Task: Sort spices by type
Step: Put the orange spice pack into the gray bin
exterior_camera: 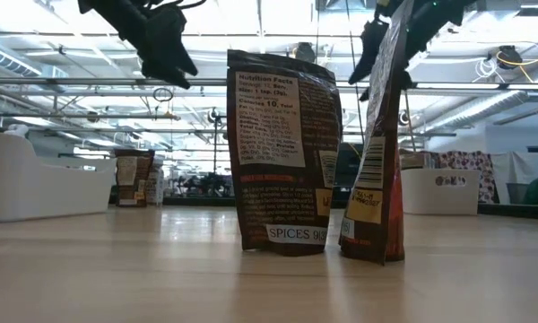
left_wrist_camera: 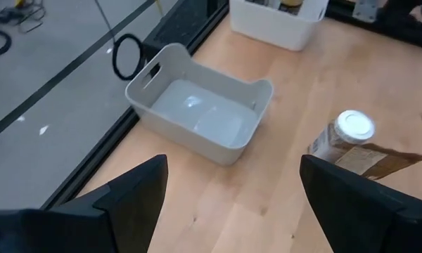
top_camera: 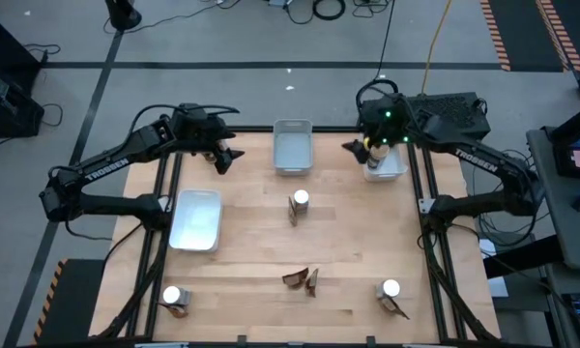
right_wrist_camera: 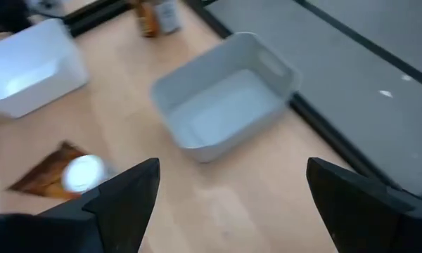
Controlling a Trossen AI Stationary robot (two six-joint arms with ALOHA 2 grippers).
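Left gripper (top_camera: 228,155) at ten o'clock, fingers spread wide, holding nothing, white-capped jars (top_camera: 300,200) at centre and both near corners, packets (top_camera: 302,279) at six o'clock, right gripper (top_camera: 356,147) at one o'clock, gaping, bare.

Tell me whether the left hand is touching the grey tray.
Apart. The left wrist view shows the left hand open, hovering with bare table between its fingers and the grey tray.
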